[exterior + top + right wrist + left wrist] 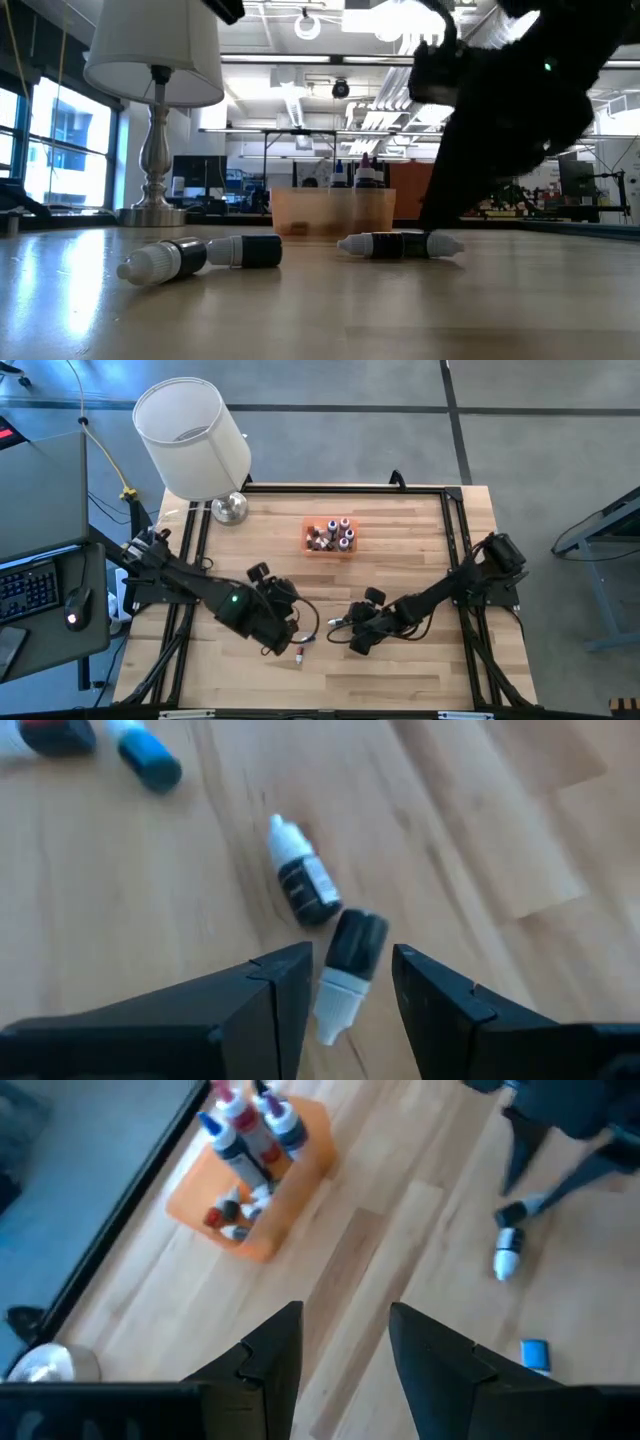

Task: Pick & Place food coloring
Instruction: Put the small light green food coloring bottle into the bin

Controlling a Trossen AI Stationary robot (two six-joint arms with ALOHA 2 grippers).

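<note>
My right pincer [350,988] hangs open astride a lying food coloring bottle [347,970]; next I must lower, close, and carry it to the orange tray [330,547].

Table [400,670]: light wood w/ stripes, black edge. Tray [330,546]: orange. Little bottles [331,535] in it: white caps, dark, red & blue bodies. Several bottles [322,920] on wood, two of them black w/ white caps (one has a white label). Lamp [192,440]: white shade, silver foot. Arms: black.
</note>
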